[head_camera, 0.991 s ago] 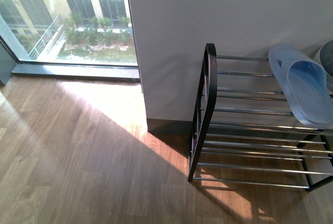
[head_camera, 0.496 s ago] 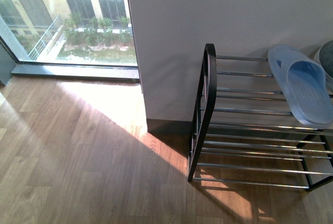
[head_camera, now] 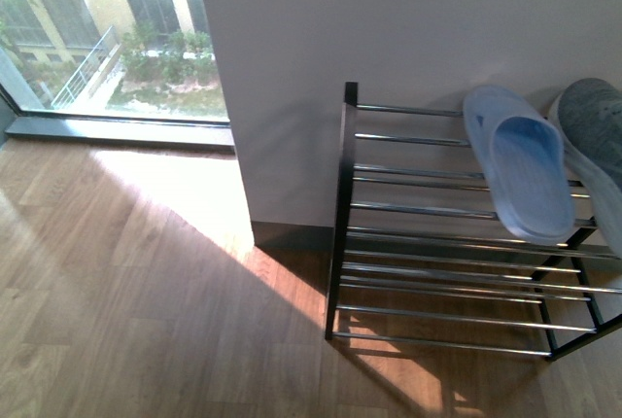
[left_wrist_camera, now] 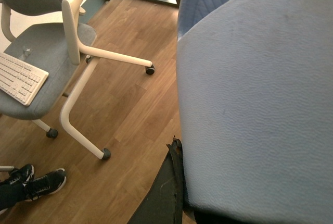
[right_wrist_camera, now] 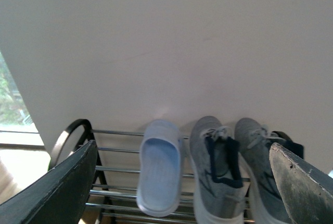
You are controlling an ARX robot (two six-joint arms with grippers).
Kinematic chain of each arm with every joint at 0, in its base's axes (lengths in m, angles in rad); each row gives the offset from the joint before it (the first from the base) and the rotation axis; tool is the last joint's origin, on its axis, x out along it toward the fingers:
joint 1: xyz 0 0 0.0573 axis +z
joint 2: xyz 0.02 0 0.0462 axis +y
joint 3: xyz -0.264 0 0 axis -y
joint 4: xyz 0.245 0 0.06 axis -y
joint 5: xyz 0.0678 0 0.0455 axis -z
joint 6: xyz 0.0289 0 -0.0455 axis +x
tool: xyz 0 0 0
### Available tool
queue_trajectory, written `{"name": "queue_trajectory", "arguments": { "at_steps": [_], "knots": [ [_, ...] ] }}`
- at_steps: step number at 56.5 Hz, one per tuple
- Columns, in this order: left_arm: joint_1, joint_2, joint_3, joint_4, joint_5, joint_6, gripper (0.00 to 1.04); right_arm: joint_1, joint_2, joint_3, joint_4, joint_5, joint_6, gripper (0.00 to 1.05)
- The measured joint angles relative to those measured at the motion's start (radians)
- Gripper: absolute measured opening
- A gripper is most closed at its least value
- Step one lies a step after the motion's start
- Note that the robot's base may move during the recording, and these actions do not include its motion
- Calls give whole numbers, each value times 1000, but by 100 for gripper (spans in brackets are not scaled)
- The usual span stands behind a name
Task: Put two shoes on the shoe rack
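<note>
- Front view, largest item: we see the shoe rack (head_camera: pixel 342 214), a black frame with tiers of chrome rails, standing on the wooden floor (head_camera: pixel 136 301) against a pale wall (head_camera: pixel 389 29); a floor-length window (head_camera: pixel 107 34) lies to its left.
- On the top tier, we find one pale blue slide (head_camera: pixel 518 162) lying across the rails, toe toward the wall.
- Just beside it, at the frame's right edge, we see part of a grey sneaker (head_camera: pixel 595 131), also on the top tier.
- Right wrist view: we count the slide and two grey sneakers (right_wrist_camera: pixel 216 166) side by side on the top rails, the slide nearest the rack's curved end.
- The right gripper (right_wrist_camera: pixel 182 182) stands with its two dark fingers (right_wrist_camera: pixel 57 187) spread wide apart and nothing between them.
- Left wrist view: we see the second pale blue slide (left_wrist_camera: pixel 255 94) filling most of the frame, close to the camera, with a dark finger edge (left_wrist_camera: pixel 169 193) touching its side.
- The left gripper is clamped on this slide.
- Behind, an office chair (left_wrist_camera: pixel 52 41) with a keyboard (left_wrist_camera: pixel 18 78) on its seat stands on the floor.
</note>
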Motion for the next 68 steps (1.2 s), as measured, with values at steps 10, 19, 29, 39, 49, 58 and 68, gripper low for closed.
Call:
{"name": "queue_trajectory", "arguments": {
  "at_steps": [10,19,29,39,49,58,68],
  "knots": [
    [-3,0,-5,22,11,-2,2,2,0,0,0,8,0,96],
    [-117,256,108,408,140,2,2,2,-1,0,0,6,2,96],
    [-154,661,443,320,335,-9,2,3,-1,0,0,5,3,96],
    [-166,913,636,256,388,58,2,3,-1,0,0,4,2,96],
    [-198,1143,858,156,438,195,2,3,-1,0,0,4,3,96],
    [-225,1271,1031,100,472,263,2,3,-1,0,0,4,2,96],
    [-232,1362,1153,47,457,307,2,3,-1,0,0,4,3,96]
  ]
}}
